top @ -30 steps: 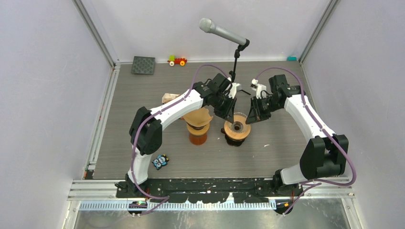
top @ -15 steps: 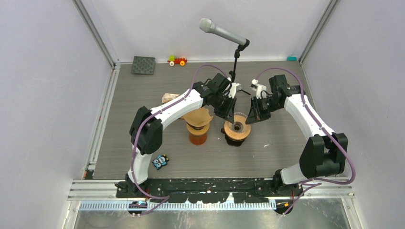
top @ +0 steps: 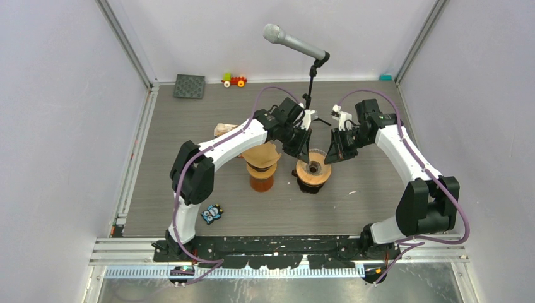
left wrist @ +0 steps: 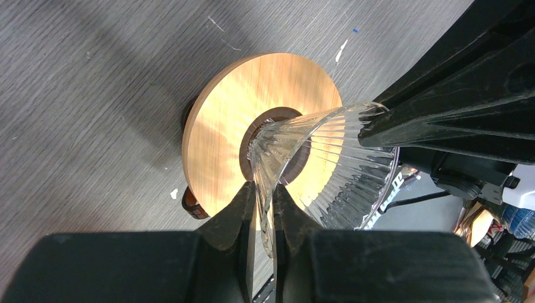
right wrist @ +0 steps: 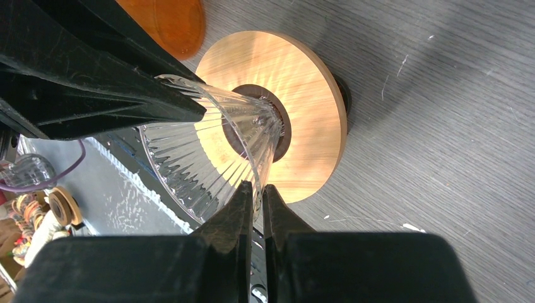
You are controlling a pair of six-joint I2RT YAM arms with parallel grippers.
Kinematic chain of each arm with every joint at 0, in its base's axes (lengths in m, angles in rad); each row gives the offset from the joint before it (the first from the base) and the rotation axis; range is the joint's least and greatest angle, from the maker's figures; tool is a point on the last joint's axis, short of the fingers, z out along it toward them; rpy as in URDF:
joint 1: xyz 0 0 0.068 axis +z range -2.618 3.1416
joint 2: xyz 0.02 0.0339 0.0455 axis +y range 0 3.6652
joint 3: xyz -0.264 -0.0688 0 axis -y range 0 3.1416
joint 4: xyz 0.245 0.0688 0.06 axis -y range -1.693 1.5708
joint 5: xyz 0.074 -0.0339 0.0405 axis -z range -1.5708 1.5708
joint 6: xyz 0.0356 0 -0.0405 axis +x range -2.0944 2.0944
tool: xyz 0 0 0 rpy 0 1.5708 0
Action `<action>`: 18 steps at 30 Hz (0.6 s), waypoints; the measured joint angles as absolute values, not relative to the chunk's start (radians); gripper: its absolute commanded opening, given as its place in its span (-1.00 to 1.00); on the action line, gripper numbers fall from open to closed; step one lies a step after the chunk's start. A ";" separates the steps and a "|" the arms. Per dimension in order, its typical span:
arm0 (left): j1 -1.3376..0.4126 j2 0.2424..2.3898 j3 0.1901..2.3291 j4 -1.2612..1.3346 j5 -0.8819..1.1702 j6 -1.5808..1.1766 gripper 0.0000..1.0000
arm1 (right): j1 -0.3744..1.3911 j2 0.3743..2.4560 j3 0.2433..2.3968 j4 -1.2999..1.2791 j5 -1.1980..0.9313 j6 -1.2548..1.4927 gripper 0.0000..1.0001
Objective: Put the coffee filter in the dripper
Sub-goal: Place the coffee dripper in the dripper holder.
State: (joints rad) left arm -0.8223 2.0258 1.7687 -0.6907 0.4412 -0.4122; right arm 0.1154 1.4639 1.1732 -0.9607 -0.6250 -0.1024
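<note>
Glass dripper (left wrist: 328,170) wall clamped tight between left fingers (left wrist: 230,218); likewise between right fingers (right wrist: 230,218).

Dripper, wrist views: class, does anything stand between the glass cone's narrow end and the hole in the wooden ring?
Nothing visible does. The dripper has its narrow end right at the dark hole of the wooden ring, with no object between. The left gripper and right gripper pinch only its rim, on opposite sides.

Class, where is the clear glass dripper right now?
In both wrist views the glass dripper is pinched by its wall between the left gripper and the right gripper, mid-table. Its narrow end is over the centre hole of the wooden ring.
</note>
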 measured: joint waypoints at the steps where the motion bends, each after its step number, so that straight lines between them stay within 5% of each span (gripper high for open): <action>1: -0.822 2.025 1.767 -0.688 0.441 -0.412 -1.00 | 0.115 1.464 1.172 -0.958 -0.625 -0.102 -0.99; 18: -0.822 2.018 1.746 -0.662 0.441 -0.410 -1.00 | 0.116 1.448 1.144 -0.924 -0.621 -0.099 -0.99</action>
State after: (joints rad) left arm -0.8223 2.0182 1.7458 -0.6617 0.4412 -0.4103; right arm 0.1158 1.4483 1.1442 -0.9241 -0.6212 -0.0994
